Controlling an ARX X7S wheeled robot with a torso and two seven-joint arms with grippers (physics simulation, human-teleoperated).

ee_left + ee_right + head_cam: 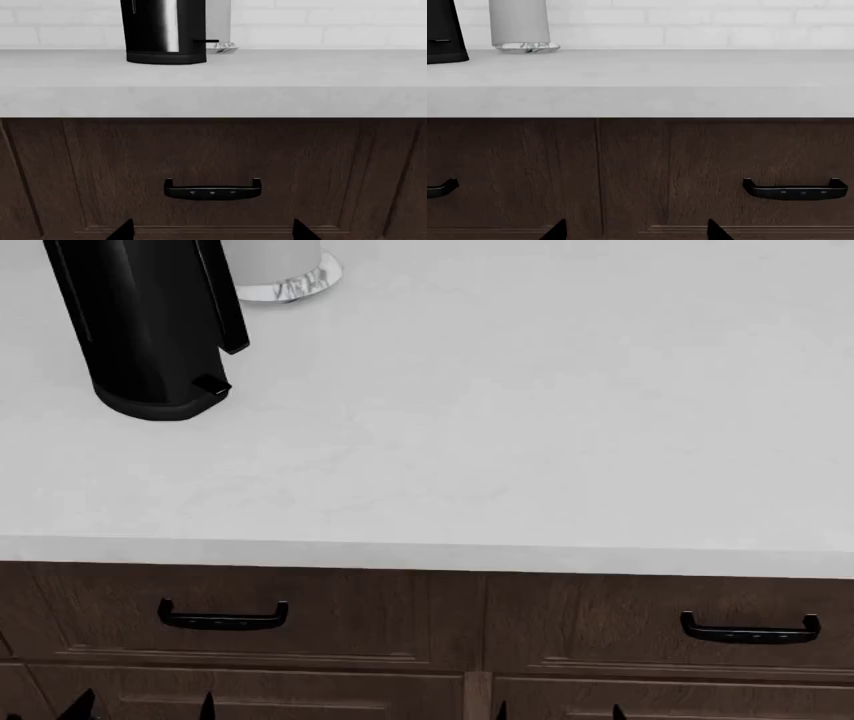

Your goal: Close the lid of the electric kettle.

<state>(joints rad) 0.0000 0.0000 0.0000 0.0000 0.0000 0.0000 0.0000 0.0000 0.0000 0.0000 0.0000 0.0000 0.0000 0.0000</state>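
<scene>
We see the electric kettle (144, 330) standing at the far left of the white countertop (534, 440), its handle toward the white cylinder (280, 265) just behind it; its top is cut off in every view, so we cannot tell how the lid sits. Both grippers hang low before the dark drawers (240, 615), well apart from the kettle: left gripper (212, 232) and right gripper (635, 231) each spread wide, holding nothing.

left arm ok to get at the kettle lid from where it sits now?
Probably not yet. The left gripper sits low, in front of the drawers, below the countertop edge. The electric kettle stands far back and its top is out of frame, so the lid isn't visible.
</scene>
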